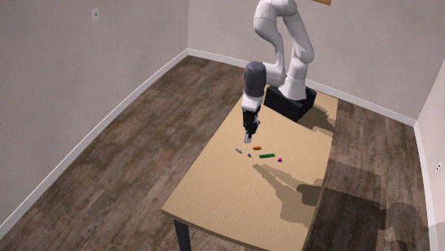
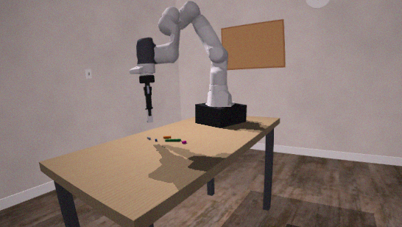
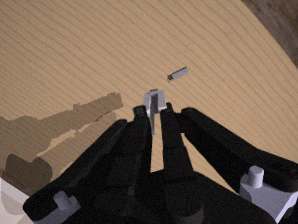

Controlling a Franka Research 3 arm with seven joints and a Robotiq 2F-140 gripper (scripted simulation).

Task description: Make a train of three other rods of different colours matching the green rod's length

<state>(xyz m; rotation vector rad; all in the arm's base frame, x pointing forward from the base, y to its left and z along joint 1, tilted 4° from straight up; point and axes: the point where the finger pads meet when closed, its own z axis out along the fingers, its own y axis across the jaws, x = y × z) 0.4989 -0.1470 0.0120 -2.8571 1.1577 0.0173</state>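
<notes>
My gripper (image 1: pixel 247 136) (image 2: pixel 149 115) (image 3: pixel 156 101) is shut and holds nothing, well above the table. On the table lie a green rod (image 1: pixel 266 156) (image 2: pixel 172 140), an orange rod (image 1: pixel 257 147) (image 2: pixel 167 137), a magenta rod (image 1: pixel 279 160) (image 2: pixel 184 141), a blue rod (image 1: pixel 249 155) (image 2: pixel 156 140) and a grey rod (image 1: pixel 239 151) (image 2: pixel 149 138) (image 3: pixel 177 75). All lie apart from one another. The gripper hangs above the left end of this group, near the grey rod.
The wooden table (image 1: pixel 228 195) (image 2: pixel 110 166) carries the arm's black base (image 1: pixel 289 103) (image 2: pixel 220 114) at its far end. The arm's shadow falls on the table right of the rods. The table's left edge is close to the gripper.
</notes>
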